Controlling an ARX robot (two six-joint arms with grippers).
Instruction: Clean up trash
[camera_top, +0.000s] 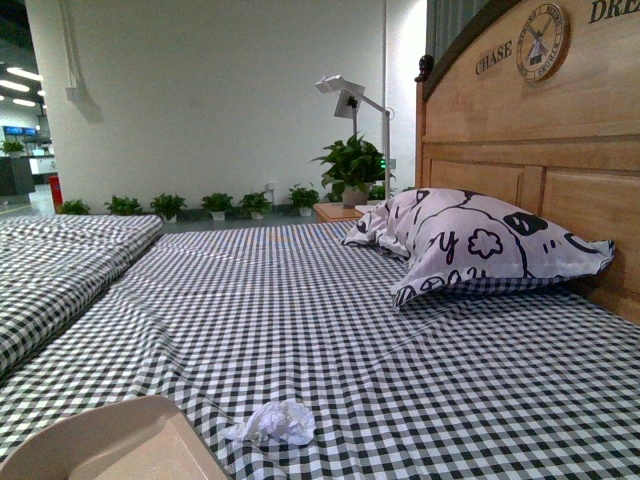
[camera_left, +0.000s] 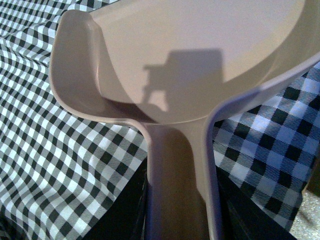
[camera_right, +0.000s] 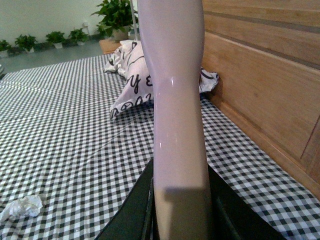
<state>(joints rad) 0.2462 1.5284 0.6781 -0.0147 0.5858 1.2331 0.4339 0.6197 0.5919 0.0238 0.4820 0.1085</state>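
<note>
The trash (camera_top: 272, 424), a small crumpled wad of white tissue, lies on the checked bedsheet near the front edge; the right wrist view also catches the trash (camera_right: 21, 207) low on the sheet. A beige dustpan (camera_top: 105, 446) sits just left of it, its pan (camera_left: 190, 55) facing away, and my left gripper (camera_left: 177, 215) is shut on its handle. My right gripper (camera_right: 182, 220) is shut on the pale brush handle (camera_right: 175, 100), which stands upright above the bed. The brush's bristles are out of view. Neither arm shows in the front view.
A printed pillow (camera_top: 480, 245) lies at the right against the wooden headboard (camera_top: 560, 150). A folded quilt lies on the bed (camera_top: 60, 270) to the left. A nightstand with a plant (camera_top: 350, 170) and a white lamp (camera_top: 345, 95) stands beyond the pillow.
</note>
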